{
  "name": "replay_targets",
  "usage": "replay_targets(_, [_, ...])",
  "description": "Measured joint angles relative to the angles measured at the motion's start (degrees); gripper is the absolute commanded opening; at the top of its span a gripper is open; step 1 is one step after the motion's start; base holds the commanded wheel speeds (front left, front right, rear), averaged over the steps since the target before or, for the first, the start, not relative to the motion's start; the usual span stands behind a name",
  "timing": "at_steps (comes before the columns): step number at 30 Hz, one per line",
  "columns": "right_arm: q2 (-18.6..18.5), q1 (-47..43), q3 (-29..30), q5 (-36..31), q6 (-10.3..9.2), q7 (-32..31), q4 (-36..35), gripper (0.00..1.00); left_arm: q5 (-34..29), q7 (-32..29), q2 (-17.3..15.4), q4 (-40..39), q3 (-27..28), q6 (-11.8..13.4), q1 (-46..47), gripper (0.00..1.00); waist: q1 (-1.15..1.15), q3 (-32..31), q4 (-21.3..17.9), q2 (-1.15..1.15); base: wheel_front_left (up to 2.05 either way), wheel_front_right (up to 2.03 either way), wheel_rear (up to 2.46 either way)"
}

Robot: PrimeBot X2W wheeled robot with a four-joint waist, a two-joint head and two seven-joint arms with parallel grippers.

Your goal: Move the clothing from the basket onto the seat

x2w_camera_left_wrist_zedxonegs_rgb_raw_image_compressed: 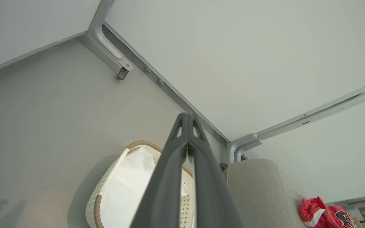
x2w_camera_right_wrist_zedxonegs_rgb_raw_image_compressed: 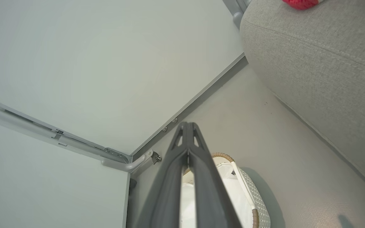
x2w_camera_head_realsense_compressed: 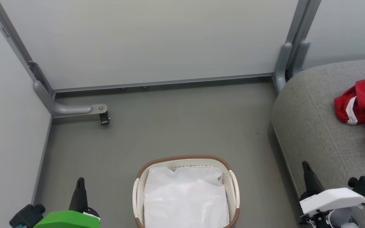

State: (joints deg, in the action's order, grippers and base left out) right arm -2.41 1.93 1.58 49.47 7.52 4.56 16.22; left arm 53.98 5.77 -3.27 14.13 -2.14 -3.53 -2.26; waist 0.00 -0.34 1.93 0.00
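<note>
The white perforated basket (x2w_camera_head_realsense_compressed: 234, 190) with a brown woven rim stands on the floor at the bottom centre, holding just its white fabric liner (x2w_camera_head_realsense_compressed: 185, 196). Red clothing (x2w_camera_head_realsense_compressed: 364, 107) with white stripes lies crumpled on the grey seat (x2w_camera_head_realsense_compressed: 312, 126) at the right. My left gripper (x2w_camera_head_realsense_compressed: 80, 185) is shut and empty, left of the basket. My right gripper (x2w_camera_head_realsense_compressed: 306, 169) is shut and empty, over the seat's front edge. The left wrist view looks past the shut left gripper (x2w_camera_left_wrist_zedxonegs_rgb_raw_image_compressed: 187, 118) to the basket (x2w_camera_left_wrist_zedxonegs_rgb_raw_image_compressed: 106, 190), seat (x2w_camera_left_wrist_zedxonegs_rgb_raw_image_compressed: 258, 186) and clothing (x2w_camera_left_wrist_zedxonegs_rgb_raw_image_compressed: 322, 215). Behind the right gripper (x2w_camera_right_wrist_zedxonegs_rgb_raw_image_compressed: 187, 126) lie the basket (x2w_camera_right_wrist_zedxonegs_rgb_raw_image_compressed: 258, 202) and seat (x2w_camera_right_wrist_zedxonegs_rgb_raw_image_compressed: 322, 63).
Pale partition walls (x2w_camera_head_realsense_compressed: 144, 41) enclose the grey floor (x2w_camera_head_realsense_compressed: 169, 126) on the far and left sides. A grey metal foot with a caster (x2w_camera_head_realsense_compressed: 104, 117) juts out at the left corner. Another partition post (x2w_camera_head_realsense_compressed: 288, 60) stands by the seat's far corner.
</note>
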Motion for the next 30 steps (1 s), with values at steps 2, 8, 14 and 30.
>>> replay_targets(2, [0.0,0.2,0.1,1.3,0.00,-0.3,-0.1,0.00,1.2,-0.4,0.0,0.0,0.2,-0.1,0.3,0.00,0.00,0.0,0.0,0.00,0.00,0.00,0.00])
replay_targets(8, [0.0,0.8,0.6,5.4,0.00,-1.4,-0.2,0.00,5.0,-1.3,0.0,0.0,0.7,-0.4,0.9,0.00,0.00,0.0,-0.2,0.00,0.00,0.00,0.00])
replay_targets(14, [-0.1,1.0,1.1,9.3,0.00,-2.4,-0.5,0.00,8.6,-2.4,-0.1,-0.1,1.5,-0.8,1.8,0.00,0.00,0.1,-0.3,0.00,0.00,0.00,0.00])
replay_targets(30, [-0.1,2.0,2.1,18.7,0.00,-4.8,-1.0,0.00,17.3,-4.8,-0.2,-0.1,3.1,-1.6,3.4,0.00,0.00,0.2,-0.7,0.00,0.00,0.00,0.00])
